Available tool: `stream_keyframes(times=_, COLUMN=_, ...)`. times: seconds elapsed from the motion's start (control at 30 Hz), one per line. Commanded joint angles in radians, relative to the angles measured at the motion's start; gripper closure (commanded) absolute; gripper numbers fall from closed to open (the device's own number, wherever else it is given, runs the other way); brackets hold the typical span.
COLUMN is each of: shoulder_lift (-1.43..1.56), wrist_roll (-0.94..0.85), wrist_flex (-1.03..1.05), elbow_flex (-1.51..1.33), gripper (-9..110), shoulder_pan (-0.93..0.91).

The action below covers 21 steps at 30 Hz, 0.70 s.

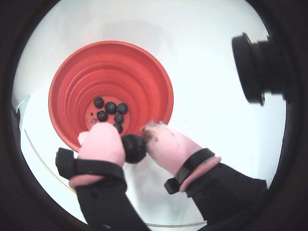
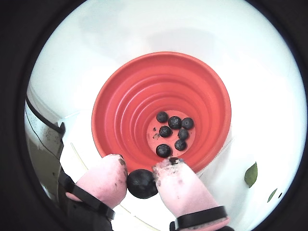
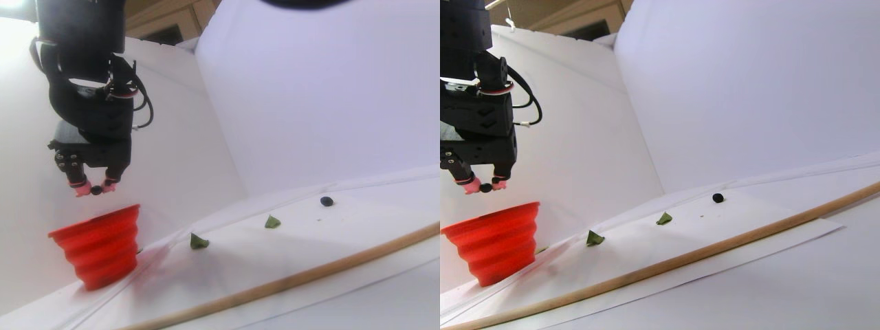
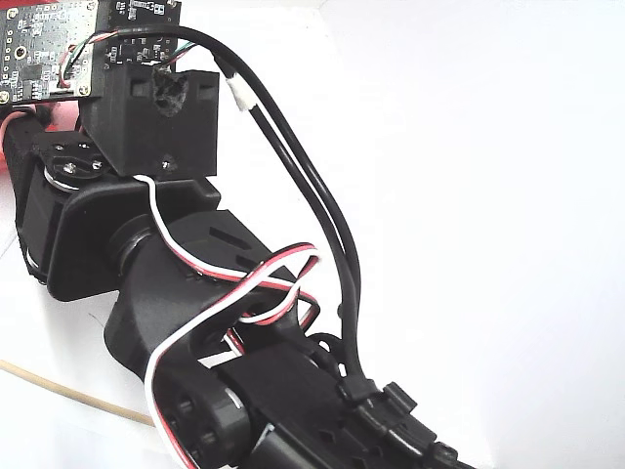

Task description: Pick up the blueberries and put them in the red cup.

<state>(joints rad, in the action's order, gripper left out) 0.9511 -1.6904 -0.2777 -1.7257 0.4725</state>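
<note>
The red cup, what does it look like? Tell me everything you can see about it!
The round orange-red cup looks like soft rubbery plastic, with stepped rings inside, narrowing to the bottom. In the stereo pair view it stands upright on the white table, wider at the top, its sides ridged. Seven small dark blueberries lie at its bottom. Just above its rim hangs the pink-tipped gripper, pinching another dark berry, not touching the cup.
</note>
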Motion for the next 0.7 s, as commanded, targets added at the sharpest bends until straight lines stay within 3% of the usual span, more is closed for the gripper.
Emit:
stream_keyframes(times=0.0, shoulder_lift=0.021, wrist_roll=0.003, wrist_flex=-0.018, elbow_flex=0.130, gripper=91, shoulder_pan=0.067)
stream_keyframes(times=0.33, shoulder_lift=-0.015, wrist_roll=-0.006, wrist_flex=-0.020, elbow_flex=0.169, gripper=91, shoulder_pan=0.071)
stream_keyframes(times=0.67, shoulder_lift=-0.025, wrist_roll=-0.003, wrist_flex=-0.049, elbow_flex=0.173, gripper=81, shoulder_pan=0.057)
